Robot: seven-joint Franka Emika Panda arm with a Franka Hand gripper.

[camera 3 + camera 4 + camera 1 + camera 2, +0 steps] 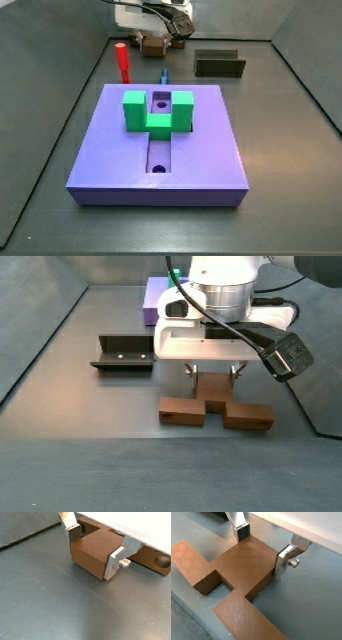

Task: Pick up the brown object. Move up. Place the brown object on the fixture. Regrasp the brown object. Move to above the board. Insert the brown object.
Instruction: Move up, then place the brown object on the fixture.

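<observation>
Grey matte floor lies under my gripper (214, 372), with dark walls around it. My fingers (285, 559) stand on both sides of the brown object's (234, 577) middle stem, close at its flanks; they press it. It rests flat just below me, a T-like block with a notch.

The arm reaches down over the worktop, its white wrist upright above the hand (214, 372) in a side view. The hand points straight down, low, close to the worktop. Its two fingers (119, 562) are flat silver plates with dark pads, standing parallel, one on each flank of a brown piece (244, 562). Both wrist views show the plates pressed against opposite sides of that piece. In a side view the hand (155, 42) sits at the far end, partly blurred.
</observation>
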